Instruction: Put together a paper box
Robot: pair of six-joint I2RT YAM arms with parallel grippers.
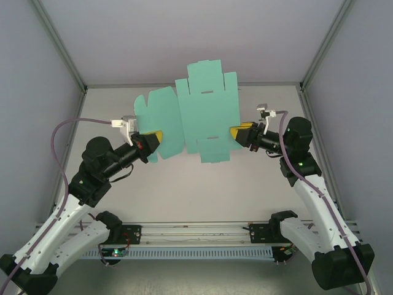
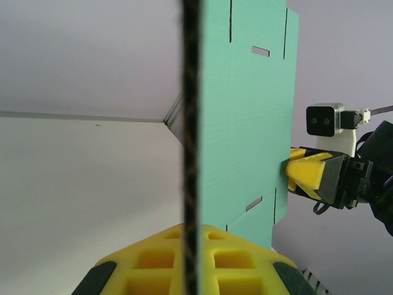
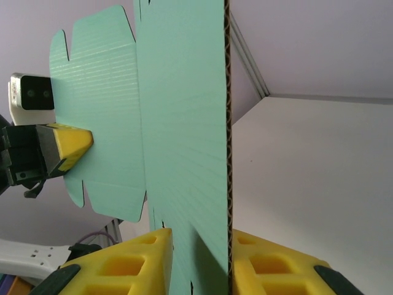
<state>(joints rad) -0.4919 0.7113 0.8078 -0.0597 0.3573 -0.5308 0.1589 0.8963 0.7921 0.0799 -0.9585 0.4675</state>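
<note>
I see my left end effector (image 1: pixel 156 136) clenched on one edge of the plain teal sheet (image 1: pixel 199 117), held aloft; the right end effector (image 1: pixel 234 131) straddles the opposite edge, released.

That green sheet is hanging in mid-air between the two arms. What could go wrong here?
1. The right tool seems loose around the paper box sheet's edge, so the sheet could sag or swing from the left tool alone.
2. The thin card is held only at its edges, above the table, so it may bend or drop.
</note>
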